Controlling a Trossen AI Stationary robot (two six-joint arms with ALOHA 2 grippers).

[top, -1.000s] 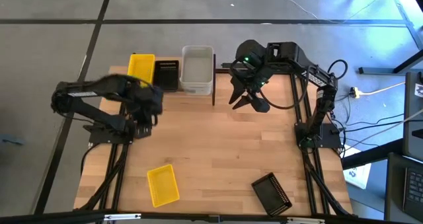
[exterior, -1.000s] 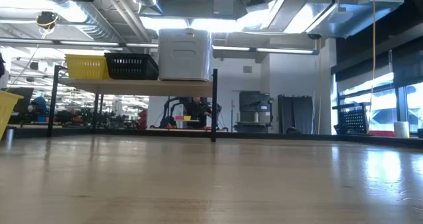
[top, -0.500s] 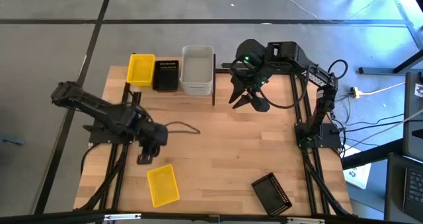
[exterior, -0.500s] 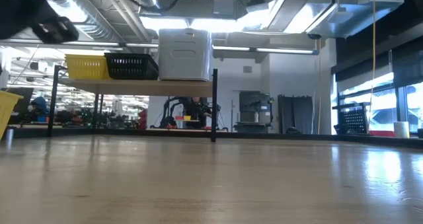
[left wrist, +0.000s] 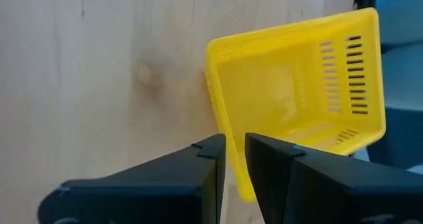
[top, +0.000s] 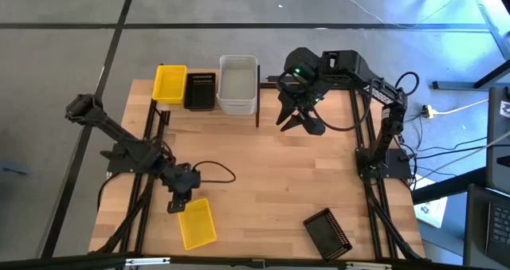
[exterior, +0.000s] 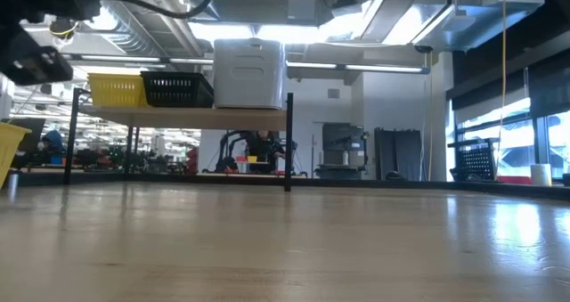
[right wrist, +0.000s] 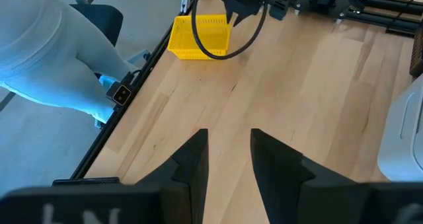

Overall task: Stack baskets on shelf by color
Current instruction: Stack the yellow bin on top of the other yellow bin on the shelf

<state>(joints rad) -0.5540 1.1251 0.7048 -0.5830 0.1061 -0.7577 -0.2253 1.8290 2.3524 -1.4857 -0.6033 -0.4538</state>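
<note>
Loose yellow basket (left wrist: pixel 297 98), near rim being approached by left gripper (left wrist: pixel 234 148), jaws narrowly parted; basket risks being pushed away if rim is missed.

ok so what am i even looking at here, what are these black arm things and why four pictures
It is a two-armed robot at a wooden table. One picture looks straight down, one looks level across the tabletop, and two come from cameras on the arms' wrists. The left tool hangs just beside a loose yellow basket, its fingers slightly apart, holding nothing. The right tool waits open near the shelf. That shelf carries a yellow basket on the shelf, a black basket and a white basket. Another black basket on the table lies near the front.
</note>
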